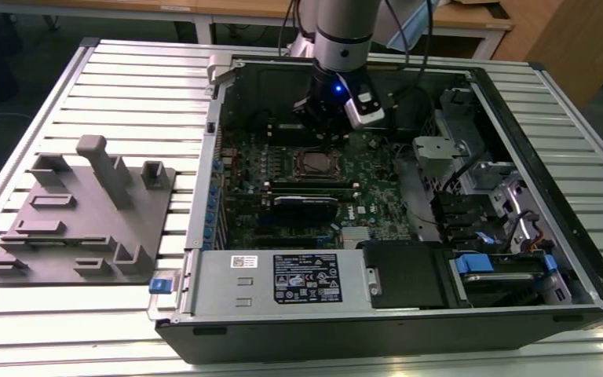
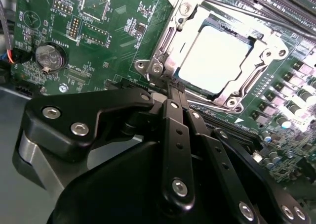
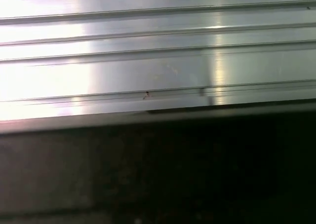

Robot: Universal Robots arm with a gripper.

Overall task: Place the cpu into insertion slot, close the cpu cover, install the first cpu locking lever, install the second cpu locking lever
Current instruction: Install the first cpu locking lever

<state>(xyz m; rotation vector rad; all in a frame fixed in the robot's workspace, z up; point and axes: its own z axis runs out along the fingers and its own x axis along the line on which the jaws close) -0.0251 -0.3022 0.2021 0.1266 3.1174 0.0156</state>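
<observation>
While the arm hangs upright, the gripper (image 2: pixel 173 91) — jaws clenched — touches the cpu cover (image 2: pixel 168 61).

Silver-grey cpu (image 2: pixel 213 60) inside silvery cpu cover (image 2: pixel 168 46), green circuit board (image 2: pixel 113 36) around, black gripper (image 2: pixel 174 93) with shiny screw heads, grey fixture block (image 1: pixel 82 216) on pale ribbed metal table (image 1: pixel 123 86), blue tabs (image 1: pixel 471 263).

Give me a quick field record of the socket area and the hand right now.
chip: seated in the socket, silver top showing
cover: metal frame closed down around the chip
hand: fingers together, tips at the frame's near edge
hand load: nothing visibly held
arm: reaching into the open computer case over the green board
</observation>
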